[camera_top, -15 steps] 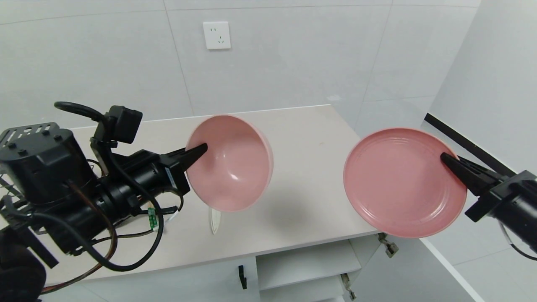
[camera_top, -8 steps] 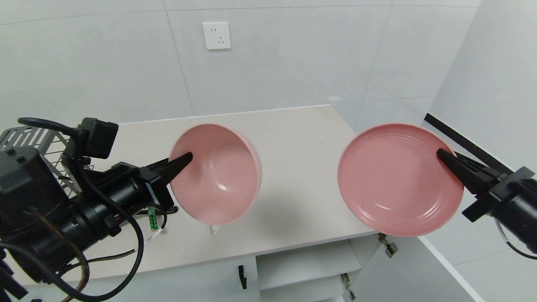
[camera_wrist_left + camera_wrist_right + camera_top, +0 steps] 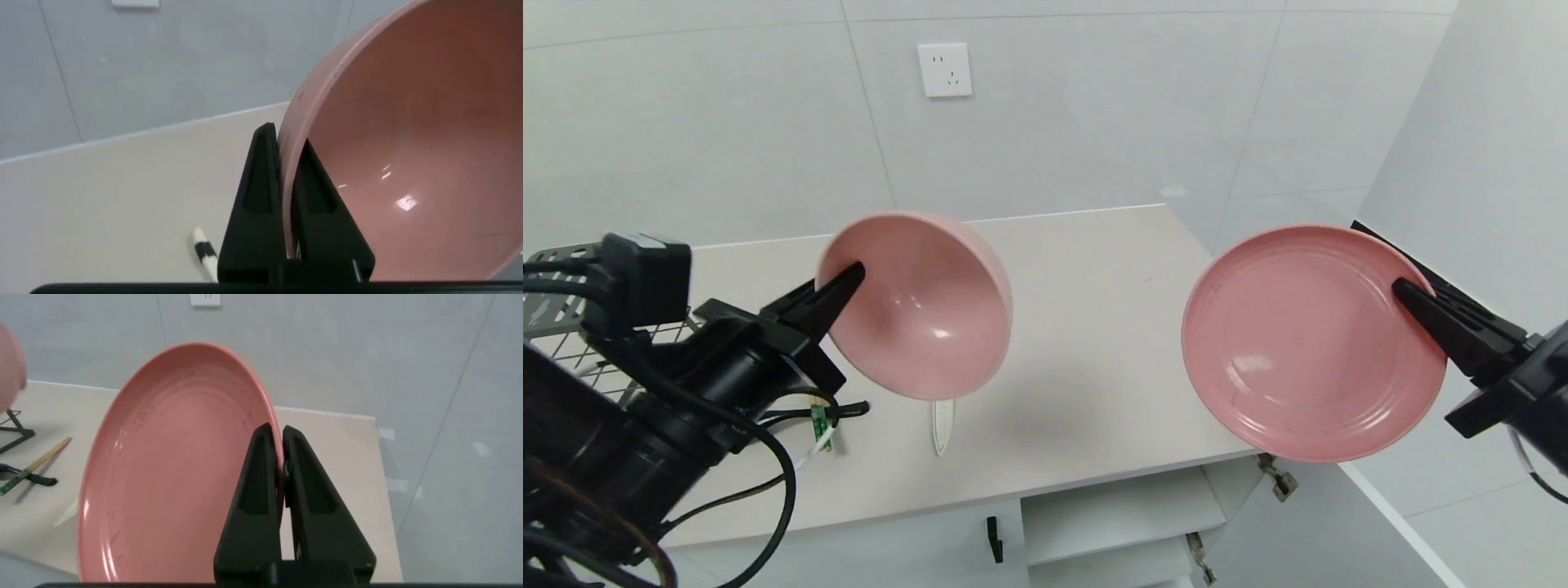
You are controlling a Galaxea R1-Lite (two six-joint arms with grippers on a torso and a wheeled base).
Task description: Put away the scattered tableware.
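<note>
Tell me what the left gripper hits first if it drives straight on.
With the round pink bowl clamped in its fingers, the left gripper seems aimed over the beige countertop at the grey tiled wall; nothing else shows in that line, though depth is unclear.

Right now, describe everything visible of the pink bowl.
The pink bowl is round, deep and plain, with a smooth, slightly glossy surface that looks like plastic; it is empty. It hangs in the air above the counter, tipped on edge with its opening toward the head camera. The left gripper has its jaws shut on the rim, one inside, one outside. Nothing else touches it.
</note>
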